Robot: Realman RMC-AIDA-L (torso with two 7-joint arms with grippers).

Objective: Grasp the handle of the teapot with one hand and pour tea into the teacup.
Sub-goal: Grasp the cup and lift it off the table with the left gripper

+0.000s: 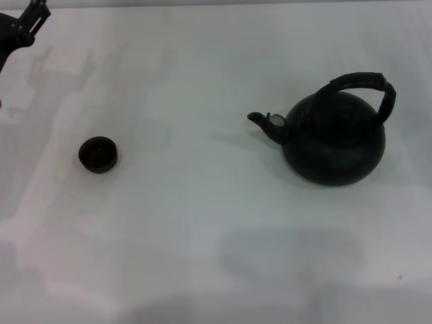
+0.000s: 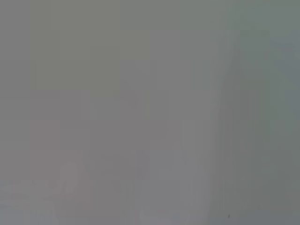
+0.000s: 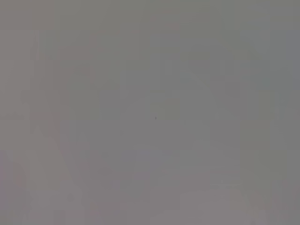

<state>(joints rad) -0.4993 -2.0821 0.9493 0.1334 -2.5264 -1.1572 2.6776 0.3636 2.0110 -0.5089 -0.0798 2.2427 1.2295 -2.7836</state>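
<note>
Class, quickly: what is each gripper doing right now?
Left gripper: at the far left corner of the white table, holding nothing; it is open.
Right gripper: not in view.

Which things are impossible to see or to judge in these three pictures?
- Right gripper: in no view; the right wrist view shows only plain grey.
- Left gripper: cut off by the head view's top left corner, so not all of it can be seen.
- Teacup: too small to show its contents.
- Teapot: lid on, inside hidden.
</note>
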